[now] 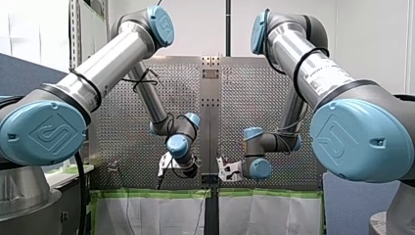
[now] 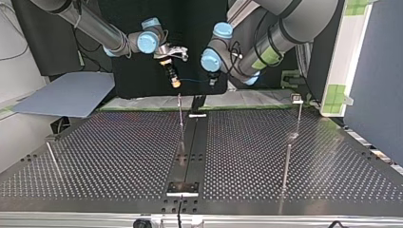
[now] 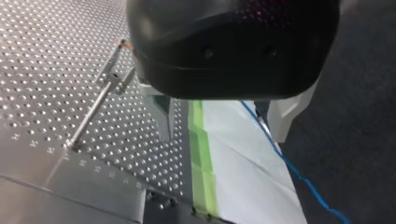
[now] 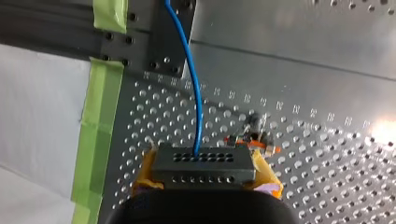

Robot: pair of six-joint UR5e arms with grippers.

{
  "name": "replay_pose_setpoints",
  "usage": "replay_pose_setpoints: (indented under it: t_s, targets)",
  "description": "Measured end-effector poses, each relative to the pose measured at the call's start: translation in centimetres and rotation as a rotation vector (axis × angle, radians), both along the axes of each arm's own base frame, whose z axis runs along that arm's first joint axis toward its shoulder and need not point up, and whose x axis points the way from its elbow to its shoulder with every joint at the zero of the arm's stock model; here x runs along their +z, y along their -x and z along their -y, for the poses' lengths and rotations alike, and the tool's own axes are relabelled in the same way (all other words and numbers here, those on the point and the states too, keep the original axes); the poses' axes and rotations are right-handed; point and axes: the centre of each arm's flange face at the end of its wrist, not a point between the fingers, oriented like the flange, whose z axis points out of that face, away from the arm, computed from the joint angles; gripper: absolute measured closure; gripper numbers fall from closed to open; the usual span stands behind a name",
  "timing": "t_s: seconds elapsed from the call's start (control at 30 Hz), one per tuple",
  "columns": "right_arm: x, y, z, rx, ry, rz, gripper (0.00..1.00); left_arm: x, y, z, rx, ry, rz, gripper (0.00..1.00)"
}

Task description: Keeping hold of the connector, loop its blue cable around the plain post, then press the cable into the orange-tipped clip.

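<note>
Right pincer is clamped on the connector, with its yellow pads against the connector's two short ends; my right wrist view shows that plainly. From the connector's face the cable runs straight ahead of the pincer, over the table and across a dark bracket. Just beyond the connector, a little to one side, sits the clip with its orange bits showing. The two look apart, but from here I cannot judge the height between them. On the pincer's other side, green tape marks the table's edge, with a white sheet past it. Away from the tape the perforated plate lies open.

Top view adds what the wrist cannot. The pincer hangs in the air over the table's far edge, well clear of the plate, with a thin post standing below it. Left pincer hangs near it at about the same height, and a faint line of cable spans the gap between them.

Left wrist view is partly filled by that pincer's own black body, but both fingers show, wide apart. The cable comes out from under the body and runs over the sheet, and the clip stands off to one side above the plate. From the front view I can make out a thin dark cable hanging below the right pincer.
</note>
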Motion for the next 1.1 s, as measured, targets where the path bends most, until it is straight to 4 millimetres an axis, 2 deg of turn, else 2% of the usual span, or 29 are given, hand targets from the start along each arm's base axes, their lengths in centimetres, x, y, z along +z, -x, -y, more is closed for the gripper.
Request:
replay_pose_setpoints:
  t_s: [0.3, 0.7, 0.9, 1.1]
  targets:
    - [0.0, -0.1, -0.1, 0.052, -0.003, 0.006, 1.0, 2.1, -2.3, 0.7, 0.014, -0.063, 0.019, 0.0]
    - [-0.1, 0.8, 0.7, 0.033, -0.011, 0.003, 1.0, 6.1, -6.8, 0.6, 0.076, -0.153, 0.047, 0.0]
    - [-0.1, 1.1, 1.0, 0.026, -0.01, 0.004, 1.0, 7.4, -7.2, 0.6, 0.076, -0.166, 0.025, 0.0]
    - [-0.1, 1.3, 1.3, 0.02, -0.006, 0.005, 1.0, 10.7, -7.5, 0.4, 0.086, -0.169, 0.033, 0.0]
